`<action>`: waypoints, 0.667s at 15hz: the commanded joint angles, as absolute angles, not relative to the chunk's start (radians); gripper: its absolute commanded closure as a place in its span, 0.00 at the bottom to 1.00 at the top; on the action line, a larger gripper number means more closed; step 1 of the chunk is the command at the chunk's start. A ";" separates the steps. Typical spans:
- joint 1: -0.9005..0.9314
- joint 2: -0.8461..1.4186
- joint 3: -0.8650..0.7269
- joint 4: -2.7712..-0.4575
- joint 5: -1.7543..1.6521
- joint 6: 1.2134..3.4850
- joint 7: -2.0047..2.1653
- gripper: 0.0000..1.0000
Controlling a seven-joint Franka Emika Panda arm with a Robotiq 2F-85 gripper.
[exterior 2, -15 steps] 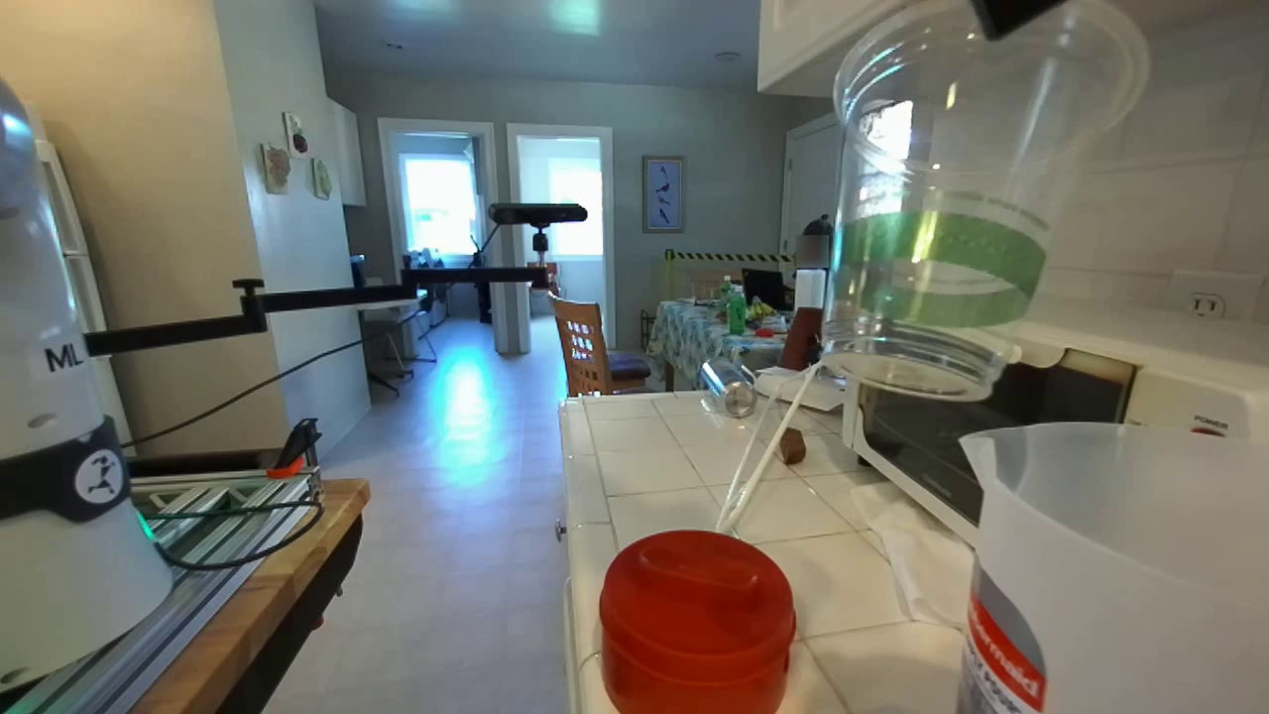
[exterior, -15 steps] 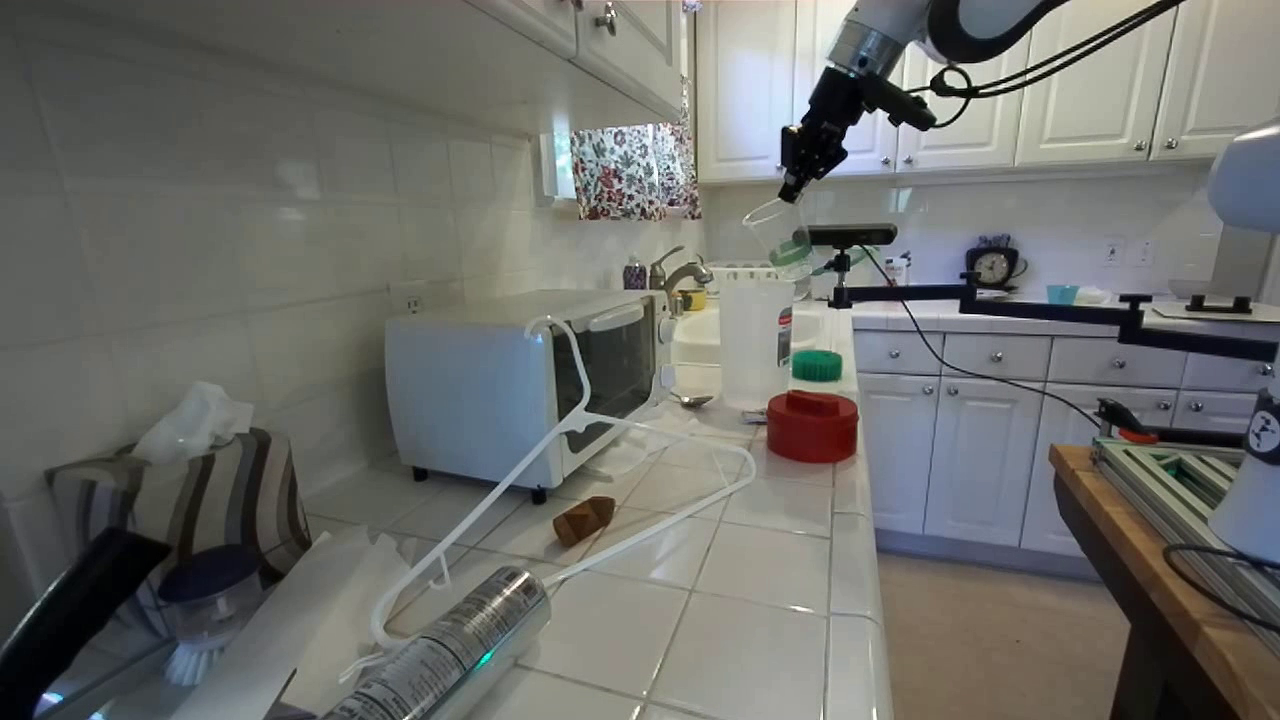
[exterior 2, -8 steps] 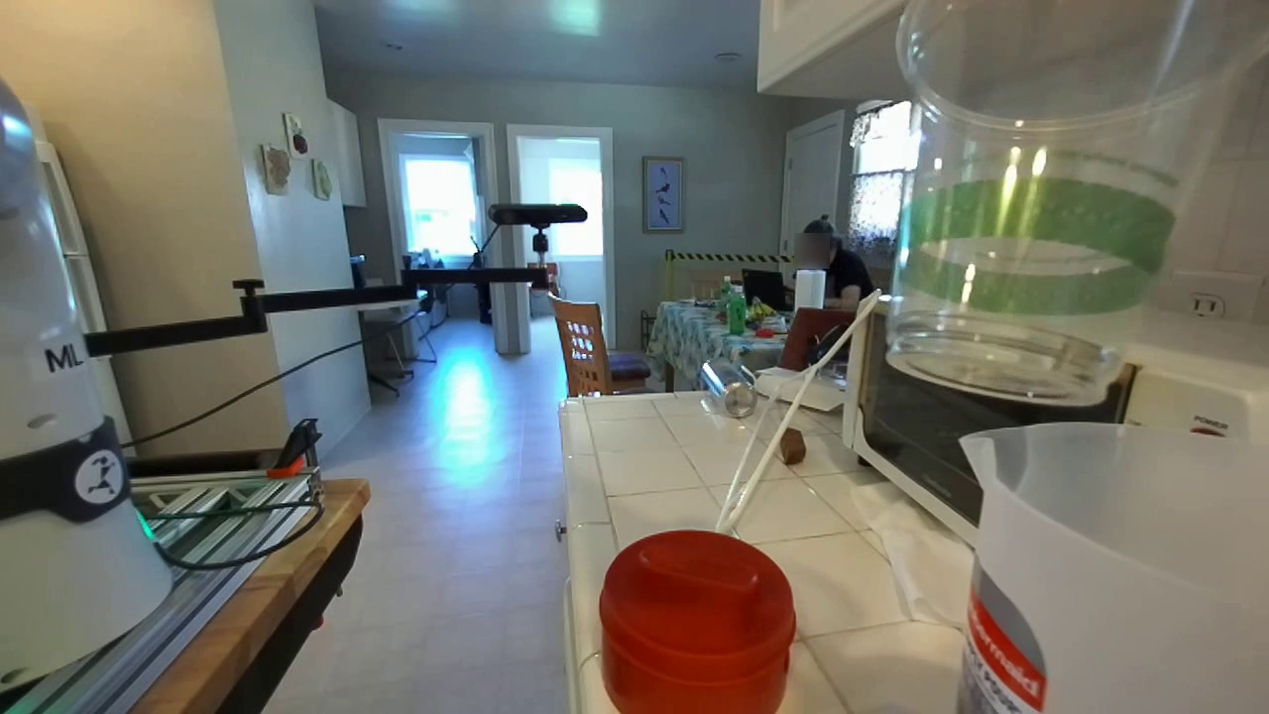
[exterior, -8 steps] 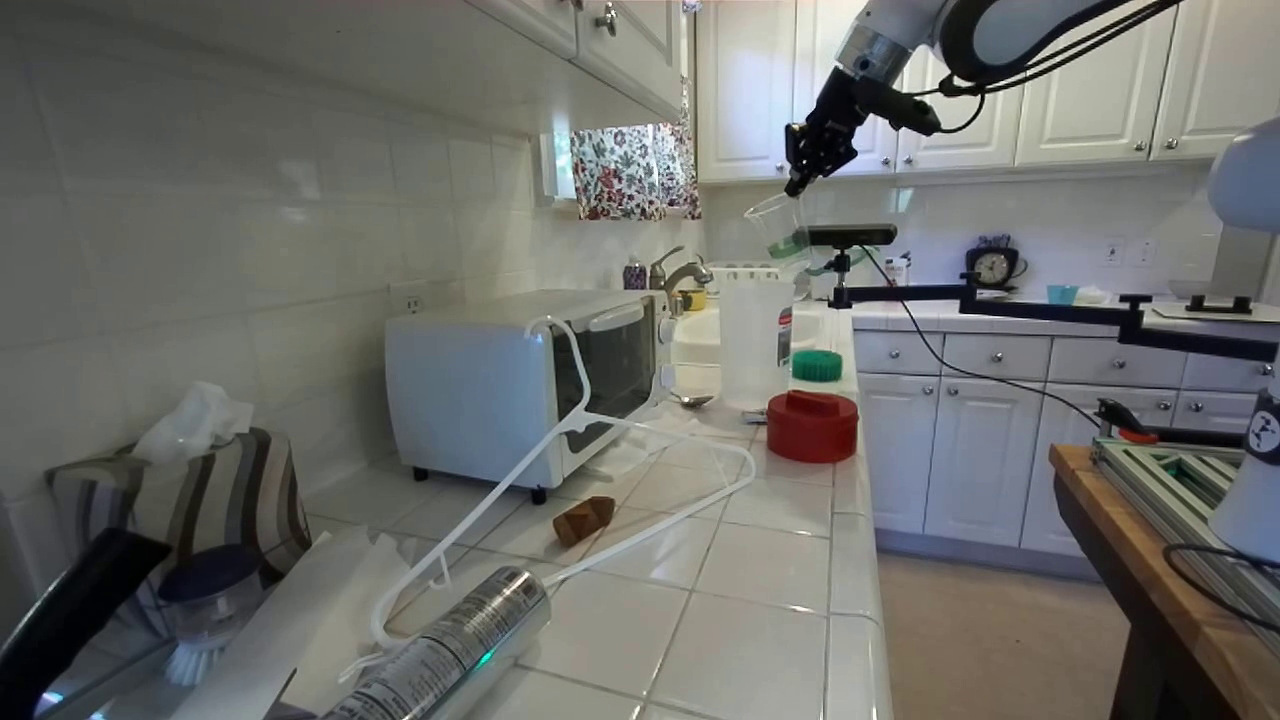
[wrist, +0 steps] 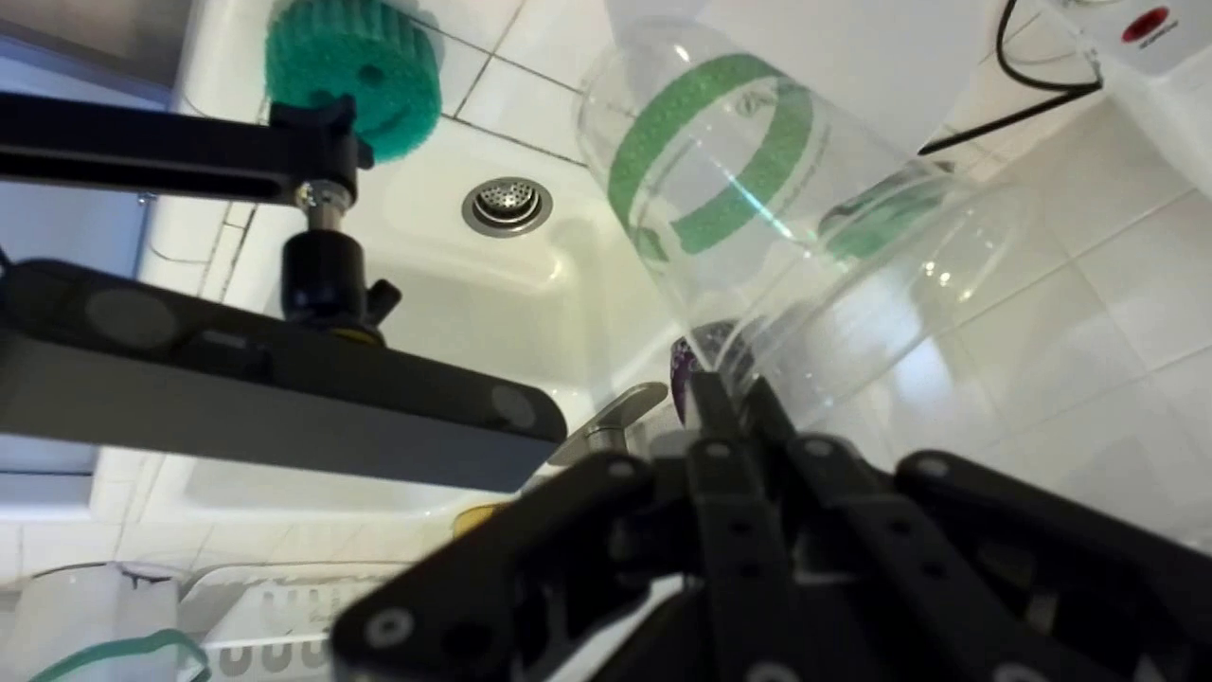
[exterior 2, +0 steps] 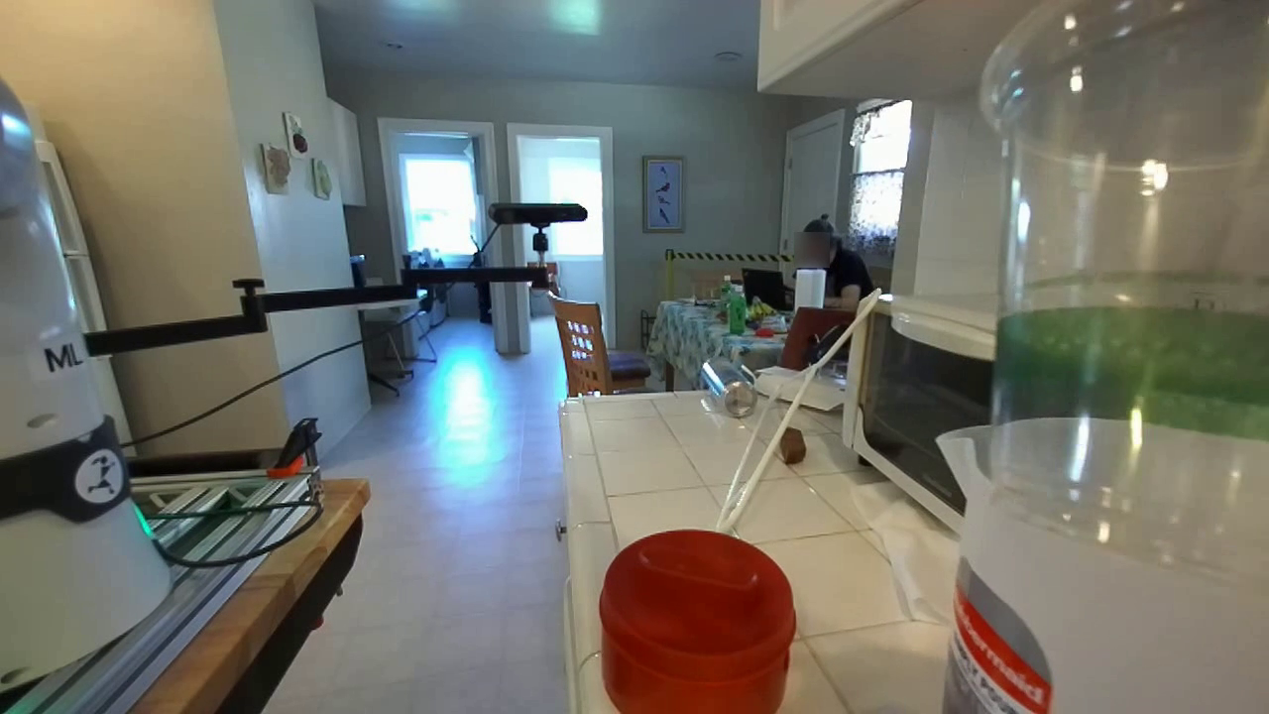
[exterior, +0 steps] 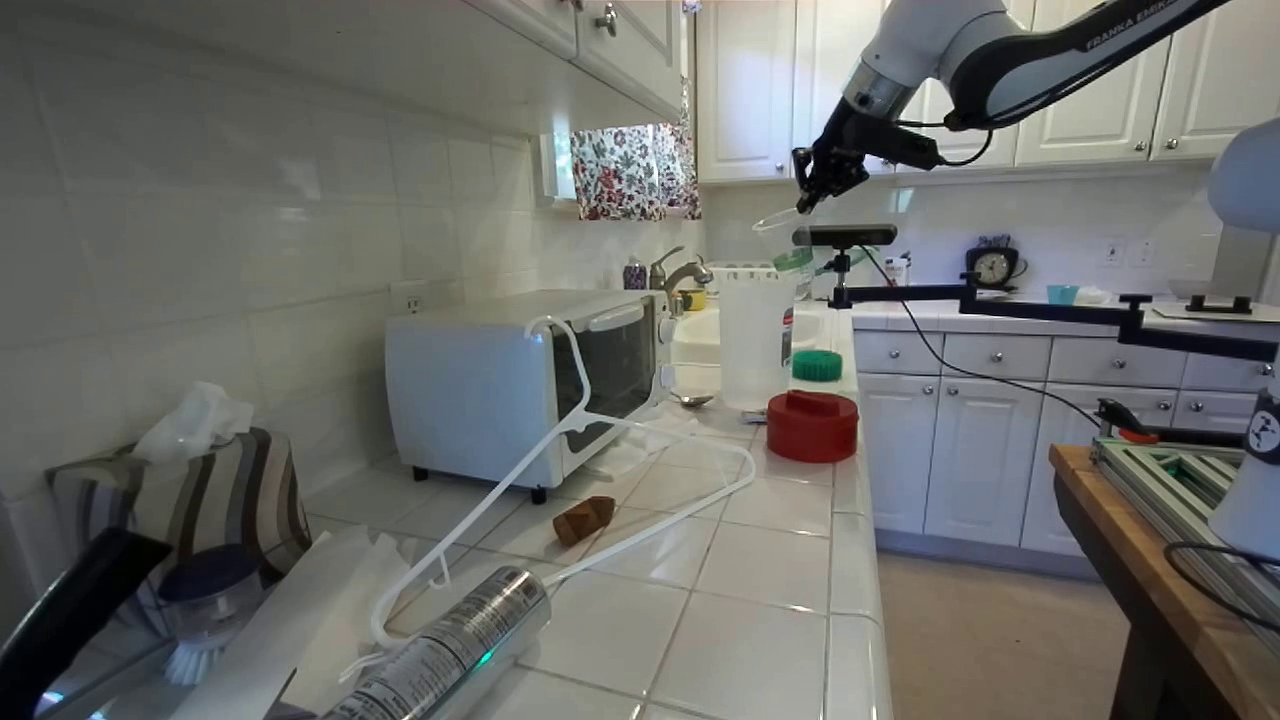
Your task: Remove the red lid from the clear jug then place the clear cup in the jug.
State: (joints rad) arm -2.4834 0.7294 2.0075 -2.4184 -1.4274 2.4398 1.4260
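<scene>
Holding the clear cup near the jug

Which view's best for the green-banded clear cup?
Wrist view: the clear cup is fully in frame, with the end effector gripping its rim. In an exterior view, the clear cup is small and faint; in an exterior view, the clear cup is large but cropped at top and right.

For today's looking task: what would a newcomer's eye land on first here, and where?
Probably the bright red lid, sitting on the tiled counter near the clear jug. Next, likely the green-banded clear cup, pinched at its rim by the gripper. A white hanger by the white microwave may come third.
</scene>
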 commanded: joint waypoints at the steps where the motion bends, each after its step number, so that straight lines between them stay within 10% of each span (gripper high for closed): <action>1: -2.483 0.757 2.003 -2.431 -1.551 2.438 1.578 0.99; 10: -2.465 0.789 1.966 -2.468 -1.642 2.441 1.783 0.99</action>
